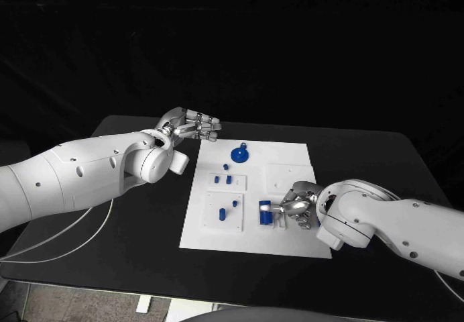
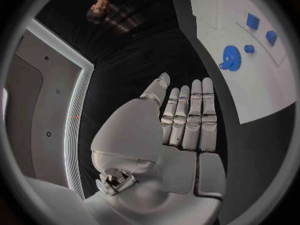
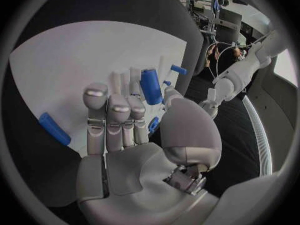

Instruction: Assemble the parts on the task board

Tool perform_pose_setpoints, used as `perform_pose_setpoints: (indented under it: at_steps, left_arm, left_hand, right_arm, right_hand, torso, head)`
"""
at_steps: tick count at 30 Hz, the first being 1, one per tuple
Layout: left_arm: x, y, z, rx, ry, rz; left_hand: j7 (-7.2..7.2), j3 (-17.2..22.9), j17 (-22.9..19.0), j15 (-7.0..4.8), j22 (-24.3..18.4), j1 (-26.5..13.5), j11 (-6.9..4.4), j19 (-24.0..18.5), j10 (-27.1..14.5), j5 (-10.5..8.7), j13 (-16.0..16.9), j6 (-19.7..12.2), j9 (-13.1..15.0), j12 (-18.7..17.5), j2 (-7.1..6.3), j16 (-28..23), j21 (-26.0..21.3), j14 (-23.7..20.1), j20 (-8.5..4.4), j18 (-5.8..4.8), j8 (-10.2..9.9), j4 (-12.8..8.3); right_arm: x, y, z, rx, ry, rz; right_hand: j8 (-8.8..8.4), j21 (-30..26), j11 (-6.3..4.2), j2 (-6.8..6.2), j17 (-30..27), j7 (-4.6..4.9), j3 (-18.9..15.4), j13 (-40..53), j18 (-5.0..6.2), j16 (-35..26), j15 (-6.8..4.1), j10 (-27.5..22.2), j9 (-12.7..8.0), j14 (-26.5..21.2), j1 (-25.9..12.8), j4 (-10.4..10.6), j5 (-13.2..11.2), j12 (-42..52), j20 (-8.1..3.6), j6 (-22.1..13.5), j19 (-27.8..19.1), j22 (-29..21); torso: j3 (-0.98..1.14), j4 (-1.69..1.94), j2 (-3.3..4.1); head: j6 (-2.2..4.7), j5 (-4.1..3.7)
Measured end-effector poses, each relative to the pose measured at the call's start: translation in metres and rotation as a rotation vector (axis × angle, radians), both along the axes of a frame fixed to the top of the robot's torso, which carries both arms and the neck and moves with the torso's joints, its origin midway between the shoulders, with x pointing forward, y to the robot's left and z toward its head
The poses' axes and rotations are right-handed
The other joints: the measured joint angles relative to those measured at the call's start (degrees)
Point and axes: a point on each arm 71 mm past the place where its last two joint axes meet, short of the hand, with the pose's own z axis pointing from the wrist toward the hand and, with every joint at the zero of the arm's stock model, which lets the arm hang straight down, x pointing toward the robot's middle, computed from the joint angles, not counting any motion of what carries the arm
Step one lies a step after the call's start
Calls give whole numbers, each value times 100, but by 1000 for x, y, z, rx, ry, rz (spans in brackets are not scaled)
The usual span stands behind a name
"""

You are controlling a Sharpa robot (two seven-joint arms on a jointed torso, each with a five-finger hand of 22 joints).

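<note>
No readable text, label, brand, number or sign appears on the task board (image 1: 290, 176), its parts or the table.

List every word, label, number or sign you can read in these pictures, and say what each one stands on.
None: no readable text shows in any view.
The task board, the blue gear and the other blue parts bear no visible markings.
The left robot hand, the right robot hand and both white arms show no label or number.

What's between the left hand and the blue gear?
Nothing: in the head view, only bare table and white board separate the left hand from the blue gear.
</note>
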Motion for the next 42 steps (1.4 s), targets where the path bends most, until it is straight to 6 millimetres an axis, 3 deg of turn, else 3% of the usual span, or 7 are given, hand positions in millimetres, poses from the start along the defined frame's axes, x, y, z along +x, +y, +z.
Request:
perform_pose_setpoints:
  at_steps: [2,11,16,23,28,35,42]
  left_arm:
    - [0,0,0,0,0,-1]
    - [0,0,0,0,2,-2]
    - [0,0,0,0,3,-2]
    - [0,2,0,1,4,2]
    - [0,3,0,2,4,3]
    - [0,4,0,2,5,4]
    - [0,4,0,2,6,4]
  left_hand:
    - [0,0,0,0,0,0,0,0,0,0,0,0,0,0,0,0,0,0,0,0,0,0]
    - [0,-20,0,0,-65,0,0,21,0,0,0,0,0,0,0,0,0,0,21,0,0,20]
    - [0,-20,0,0,-68,0,0,21,0,0,0,0,0,0,0,0,0,0,21,0,0,20]
    - [0,-20,0,0,-99,0,0,20,0,0,0,0,0,0,0,0,0,0,21,0,0,20]
    - [0,-20,0,0,-99,0,0,20,0,0,0,0,0,0,0,0,0,0,21,0,0,20]
    - [0,-4,0,0,-122,0,0,20,0,0,0,0,0,0,0,0,0,0,21,0,0,36]
    - [0,-4,0,0,-122,0,0,20,0,0,0,0,0,0,0,0,0,0,21,0,0,36]
  right_arm:
    - [0,0,0,-1,-2,2]
    - [-1,0,0,-6,-10,6]
    - [-2,-3,2,-3,-35,5]
    - [-1,-12,10,38,-143,0]
    - [3,-17,20,80,-267,0]
    - [6,-18,32,117,-421,37]
    - [4,-7,43,120,-575,184]
  right_hand:
    - [7,0,11,454,0,11,-608,-8,1,0,0,-11,31,0,7,-366,177,0,0,-31,0,0]
    - [-24,0,20,869,0,16,-1044,-35,0,0,1,-21,50,0,-14,-887,538,60,0,-36,0,-1]
    - [-48,0,20,840,0,5,-1065,-34,0,0,1,-21,50,0,16,-940,587,62,1,-49,0,-1]
    - [-62,168,72,466,34,149,-815,28,0,31,1,-73,-21,0,467,-757,595,174,22,-558,22,-1]
    - [-52,268,104,565,56,193,-864,39,0,45,19,-81,-22,-18,828,-1153,952,218,42,-662,0,-1]
    - [-52,299,144,686,64,199,-383,52,0,45,40,-80,-59,3,1042,-1661,893,294,83,-623,0,-2]
    - [-52,448,142,172,109,187,819,97,0,90,38,-77,-73,0,1511,-2111,859,373,83,-905,0,-2]
  torso:
    - [0,1,0]
    - [2,0,1]
    - [5,1,3]
    - [9,-3,4]
    - [9,-4,4]
    - [6,-2,3]
    - [2,1,1]
  head:
    - [0,1]
    - [1,1]
    - [13,-8]
    - [37,-25]
    - [48,-25]
    - [52,-15]
    - [43,-7]
